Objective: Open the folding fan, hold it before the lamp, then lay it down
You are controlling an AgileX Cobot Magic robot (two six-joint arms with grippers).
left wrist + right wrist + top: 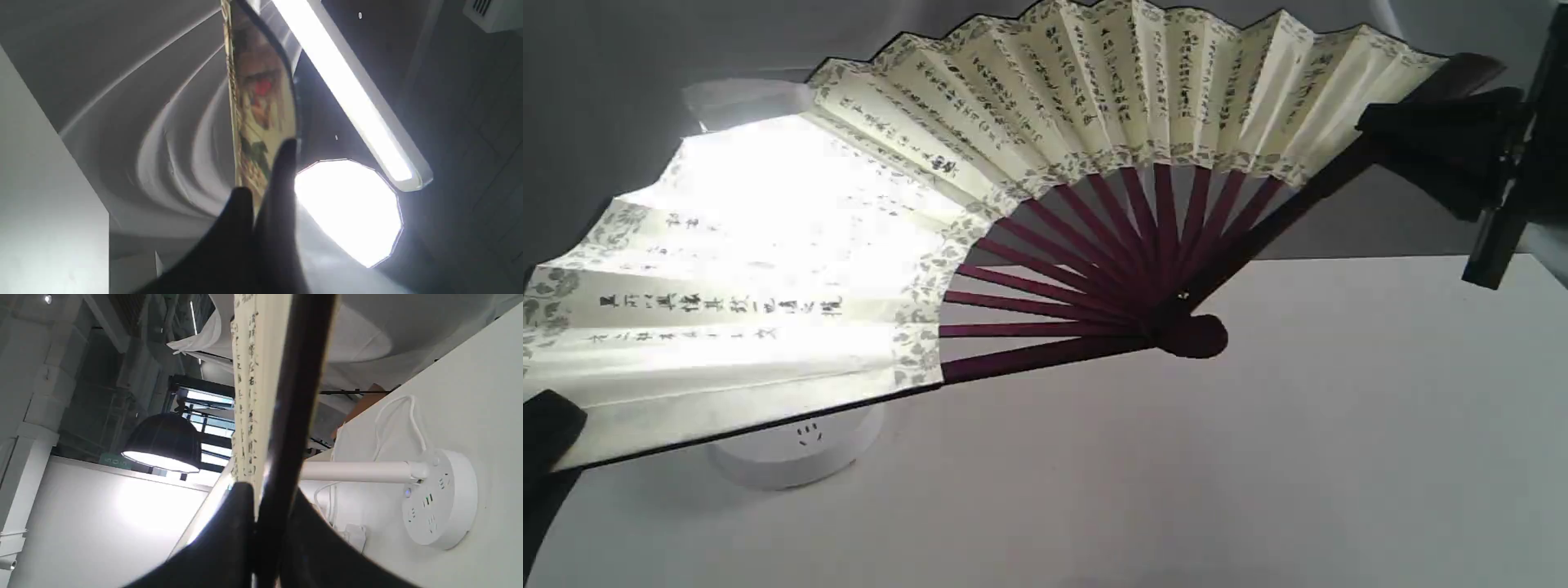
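The folding fan is spread fully open and held upright above the table, its cream leaf lit from behind on the left. Its maroon ribs meet at the pivot. My left gripper is shut on the fan's left outer guard. My right gripper is shut on the right outer guard. The lamp stands behind the fan: its round base shows below the leaf, its lit head in the left wrist view, its column and socketed base in the right wrist view.
The white table stretches below and to the right of the fan. A white cord loops behind the lamp base. A grey backdrop hangs behind. A bright studio light and a black shade lamp are off the table.
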